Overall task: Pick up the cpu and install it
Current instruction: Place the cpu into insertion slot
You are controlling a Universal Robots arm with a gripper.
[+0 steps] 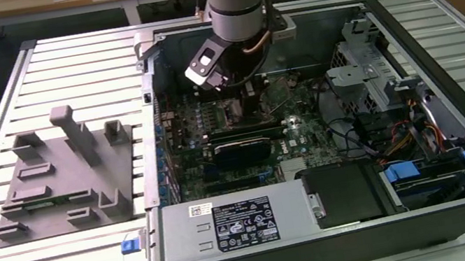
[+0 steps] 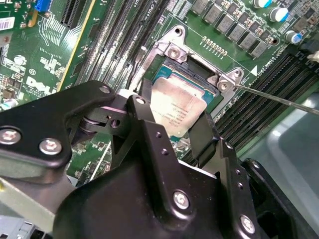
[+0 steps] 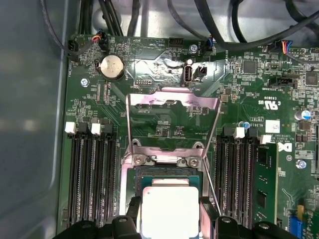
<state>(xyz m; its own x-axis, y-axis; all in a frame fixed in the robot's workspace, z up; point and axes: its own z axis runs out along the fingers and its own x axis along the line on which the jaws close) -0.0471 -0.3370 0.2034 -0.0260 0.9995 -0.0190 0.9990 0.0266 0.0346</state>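
Note:
The cpu [image 2: 177, 107], a thin square chip with a pale silver top, sits between my two black fingers [image 2: 202, 134] directly over the open socket [image 2: 167, 74] on the green motherboard. It looks level with the socket, and I cannot tell whether it rests in it or hangs just above. In the first wrist view the cpu [image 3: 169, 211] shows between my fingers [image 3: 133, 211], below the raised metal socket frame [image 3: 172, 119]. My gripper [image 1: 240, 90] reaches down inside the open computer case [image 1: 463, 155] and is shut on the cpu.
The thin wire lever [image 2: 279, 99] sticks out beside the socket. Memory slots [image 3: 92, 174] flank it on both sides. A grey fixture [image 1: 60, 173] lies on the slatted table at the exterior view's left. A power supply [image 1: 229, 223], drive cage [image 1: 375, 78] and cables crowd the case.

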